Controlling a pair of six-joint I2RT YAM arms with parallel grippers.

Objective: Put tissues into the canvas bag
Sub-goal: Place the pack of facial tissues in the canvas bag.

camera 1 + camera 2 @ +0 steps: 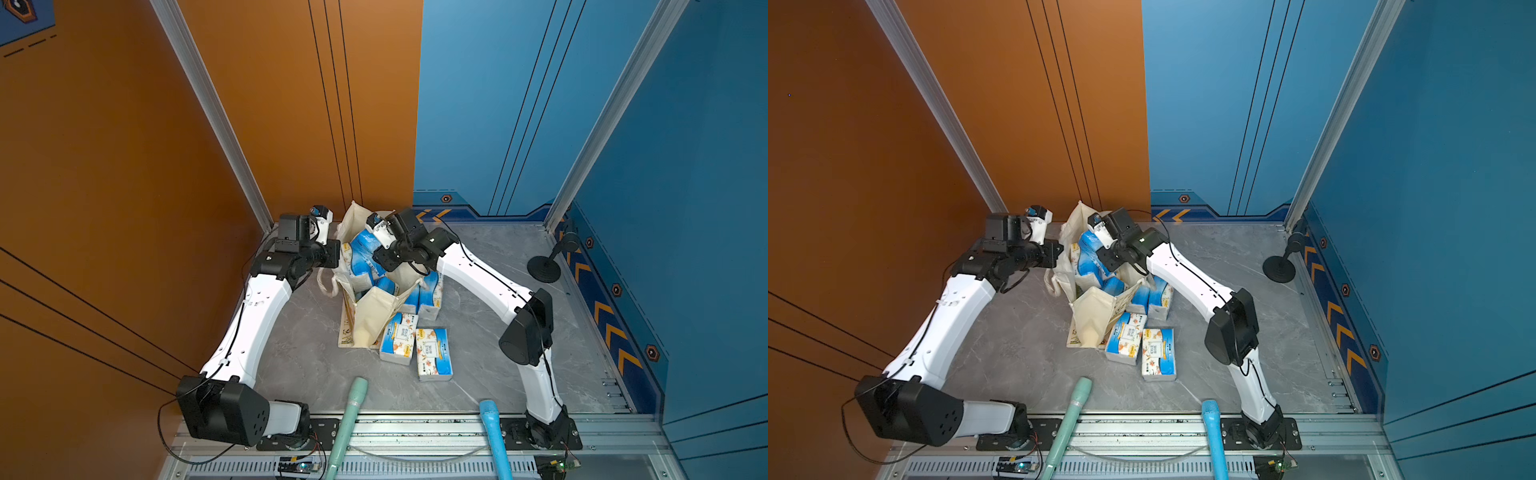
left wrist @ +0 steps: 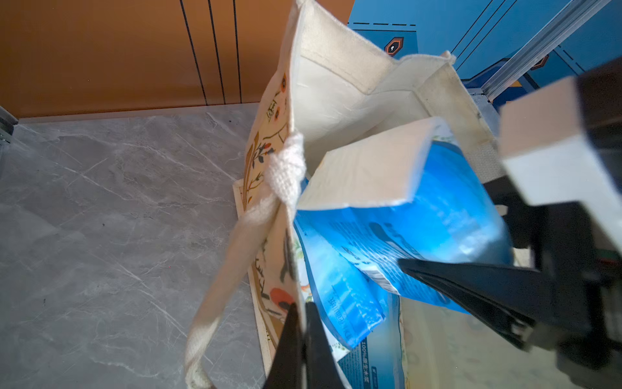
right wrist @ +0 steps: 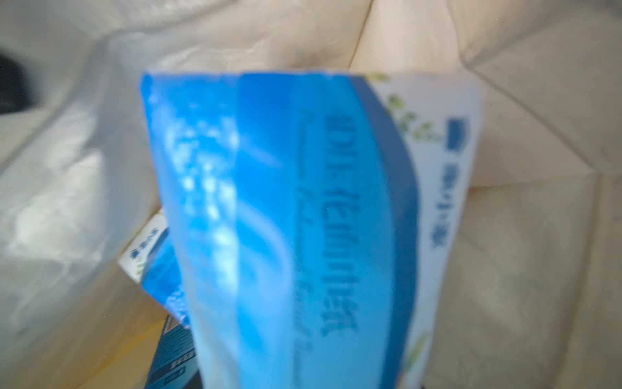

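The cream canvas bag (image 1: 374, 316) stands open at the back middle of the table, with several blue-and-white tissues packs (image 1: 361, 270) piled inside. My left gripper (image 2: 302, 336) is shut on the bag's side wall beside its loop handle (image 2: 282, 168), holding the mouth open. My right gripper (image 1: 376, 262) is over the bag mouth, shut on a tissue pack (image 3: 303, 219) that points down into the bag; one black finger (image 2: 471, 289) presses its blue face. That pack fills the right wrist view and hides the jaws there. Two packs (image 1: 399, 336) (image 1: 434, 353) lie flat in front of the bag.
More packs (image 1: 428, 295) stand against the bag's right side. A black round-footed stand (image 1: 544, 266) is at the back right. A green handle (image 1: 353, 407) and a blue handle (image 1: 492, 424) stick up at the front edge. Walls close the left, back and right.
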